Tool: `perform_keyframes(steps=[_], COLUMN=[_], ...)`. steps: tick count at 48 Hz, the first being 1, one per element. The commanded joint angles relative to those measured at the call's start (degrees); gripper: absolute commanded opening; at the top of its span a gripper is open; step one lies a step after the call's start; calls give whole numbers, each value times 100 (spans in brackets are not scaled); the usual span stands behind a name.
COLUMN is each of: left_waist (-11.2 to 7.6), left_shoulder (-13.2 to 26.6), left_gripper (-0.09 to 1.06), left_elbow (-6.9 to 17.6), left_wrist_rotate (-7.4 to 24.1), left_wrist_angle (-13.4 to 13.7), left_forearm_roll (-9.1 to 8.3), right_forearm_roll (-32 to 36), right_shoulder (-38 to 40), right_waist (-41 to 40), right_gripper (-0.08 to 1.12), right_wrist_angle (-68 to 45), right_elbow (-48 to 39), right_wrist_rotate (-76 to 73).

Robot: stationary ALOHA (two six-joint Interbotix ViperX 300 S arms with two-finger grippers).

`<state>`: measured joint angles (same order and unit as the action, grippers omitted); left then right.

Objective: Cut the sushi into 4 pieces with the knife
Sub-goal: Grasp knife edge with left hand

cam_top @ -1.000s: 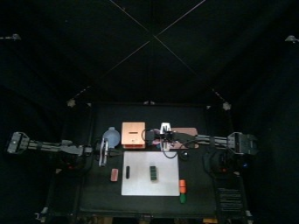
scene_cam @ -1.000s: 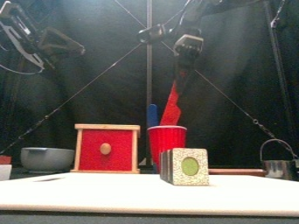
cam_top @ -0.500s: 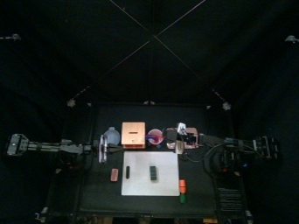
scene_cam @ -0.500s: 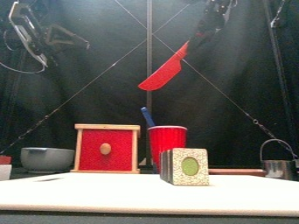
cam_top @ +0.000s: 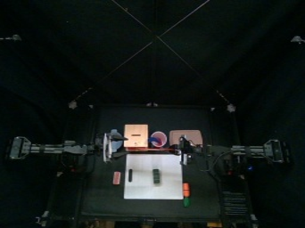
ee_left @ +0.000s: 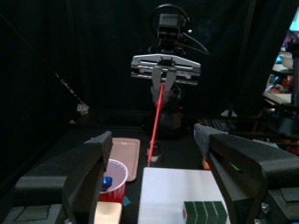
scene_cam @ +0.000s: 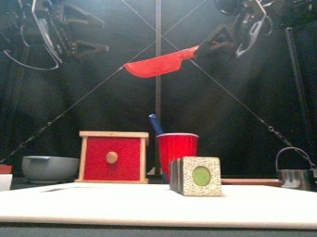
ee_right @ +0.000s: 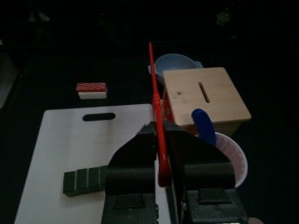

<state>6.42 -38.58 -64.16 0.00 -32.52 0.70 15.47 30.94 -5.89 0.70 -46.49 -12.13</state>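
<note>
Sushi roll [scene_cam: 196, 176] — one; red knife [scene_cam: 158, 65] — one, gripped.

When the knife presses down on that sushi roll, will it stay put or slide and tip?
Likely stays upright: the sushi roll sits squat and flat-bottomed on the white board. It may slide, since nothing holds it. Its seams suggest the blocks part readily.

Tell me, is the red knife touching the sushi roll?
Apart. The front view shows the red knife held high in the air by the right gripper, with a wide dark gap between it and the sushi roll standing below.
</note>
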Motion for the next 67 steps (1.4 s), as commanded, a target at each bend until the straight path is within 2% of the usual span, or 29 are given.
perform_keyframes(steps=[1,14,22,29,37,56,67], left_waist=[-35,-114,-114,-114,-105,-105,-79], left_shoulder=[325,1222,1494,1652,1819,2136,2285], left_gripper=[103,103,103,103,100,80,67], left_elbow=[193,387,483,554,615,800,826], left_wrist_rotate=[-9,35,35,35,35,35,35], left_wrist_angle=[-18,-123,-272,-545,-642,-668,-800], left_forearm_roll=[9,-9,0,0,0,9,0], right_forearm_roll=[-18,-44,-44,-35,-26,-18,-44], right_shoulder=[-18,-62,-70,-70,-70,-70,-70], right_waist=[-26,-9,18,0,-9,-26,-26], right_gripper=[4,4,4,4,4,4,4], right_wrist_angle=[-510,-677,-677,-686,-686,-712,-712], right_elbow=[-105,-193,-193,-193,-193,-202,-220], right_wrist_rotate=[0,0,0,9,9,9,9])
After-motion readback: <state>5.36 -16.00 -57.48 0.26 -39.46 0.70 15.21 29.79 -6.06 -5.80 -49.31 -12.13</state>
